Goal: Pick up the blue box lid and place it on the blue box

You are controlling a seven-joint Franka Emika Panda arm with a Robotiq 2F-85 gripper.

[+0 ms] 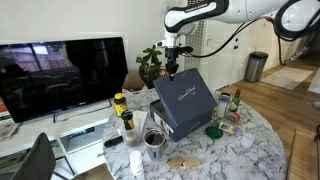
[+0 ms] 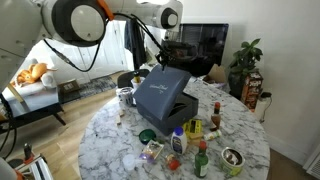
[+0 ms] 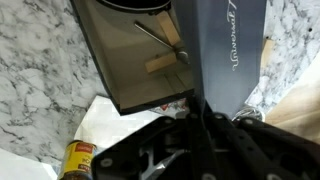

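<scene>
Several bottles [image 2: 195, 130] crowd the marble table [image 1: 255, 150] near a television [image 1: 60, 75]; hand [image 1: 172, 72] pinches blue box lid [image 1: 187, 95].

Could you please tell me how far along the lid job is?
Done: the gripper has the blue box lid pinched by its upper edge. In hand: it hangs tilted over the blue box, whose inside is uncovered. Left: level it, seat it, release.
</scene>
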